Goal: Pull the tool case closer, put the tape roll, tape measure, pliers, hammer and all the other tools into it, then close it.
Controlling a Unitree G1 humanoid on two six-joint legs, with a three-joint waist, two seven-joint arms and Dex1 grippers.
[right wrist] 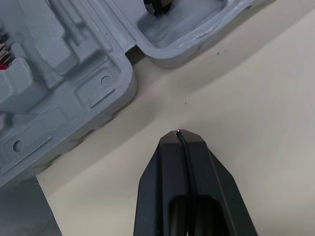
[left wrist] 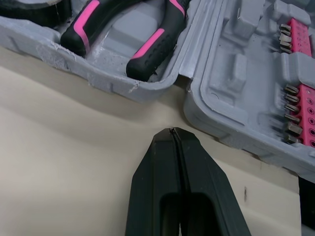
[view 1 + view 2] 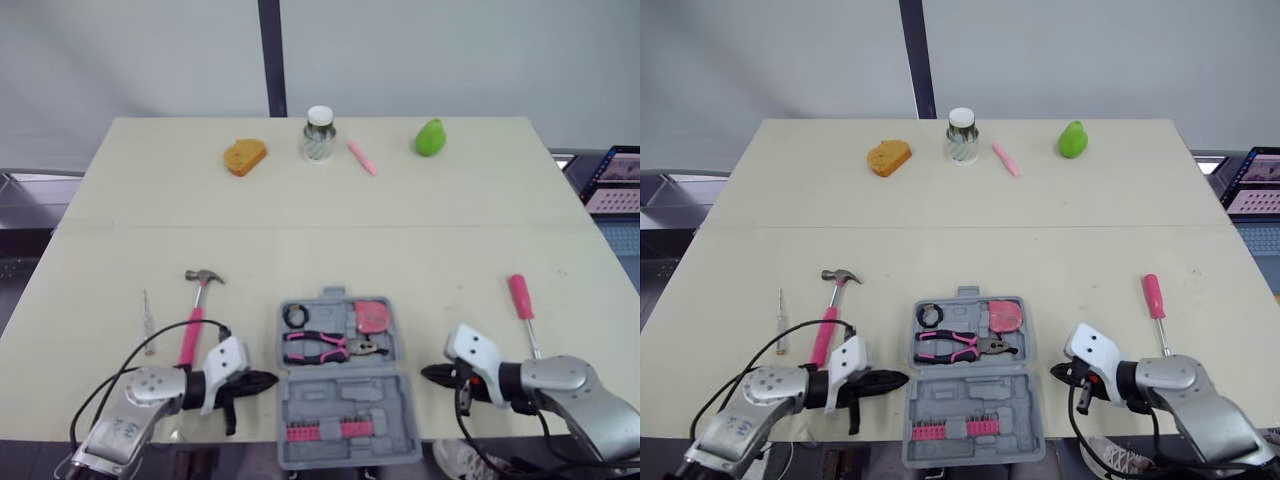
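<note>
Open tool case (image 3: pixel 345 398) lies between left gripper (image 3: pixel 264 380) and right gripper (image 3: pixel 432 374) — both fingers pressed together, empty, just beside it.

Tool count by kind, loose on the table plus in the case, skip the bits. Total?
hammer: 1, on the table
screwdrivers: 2, pink-handled screwdriver and thin screwdriver, both on the table
pliers: 1, in the tool case
tape roll: 1, in the case
tape measure: 1, in the case
Total: 6
</note>
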